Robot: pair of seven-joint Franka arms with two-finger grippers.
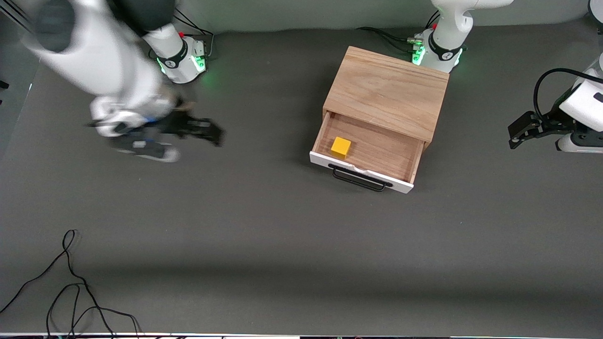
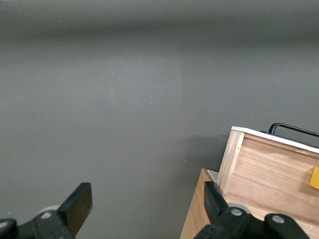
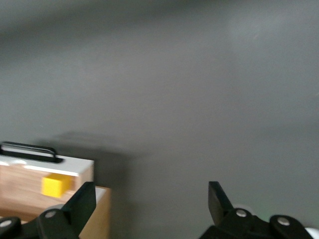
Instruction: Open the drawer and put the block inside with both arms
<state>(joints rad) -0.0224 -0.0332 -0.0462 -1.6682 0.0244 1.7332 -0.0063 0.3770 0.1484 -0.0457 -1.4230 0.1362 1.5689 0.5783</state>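
The drawer point(image 1: 384, 155) stands pulled out of the light-oak cabinet point(image 1: 386, 92), its white front and black handle point(image 1: 360, 179) facing the front camera. The yellow block point(image 1: 340, 147) lies inside it, at the corner toward the right arm's end. My right gripper point(image 1: 212, 132) is open and empty over bare table, well clear of the cabinet; its arm shows smeared. My left gripper point(image 1: 518, 134) is open and empty over the table at the left arm's end. The left wrist view shows the drawer point(image 2: 269, 169) and block point(image 2: 314, 178) past the open left gripper point(image 2: 147, 199). The right wrist view shows the block point(image 3: 55, 185) and open right gripper point(image 3: 151, 199).
Loose black cables point(image 1: 70, 282) lie at the near corner toward the right arm's end. Both arm bases, lit green, stand along the table edge farthest from the front camera, the left one point(image 1: 435, 52) right by the cabinet. Grey matting covers the table point(image 1: 282, 235).
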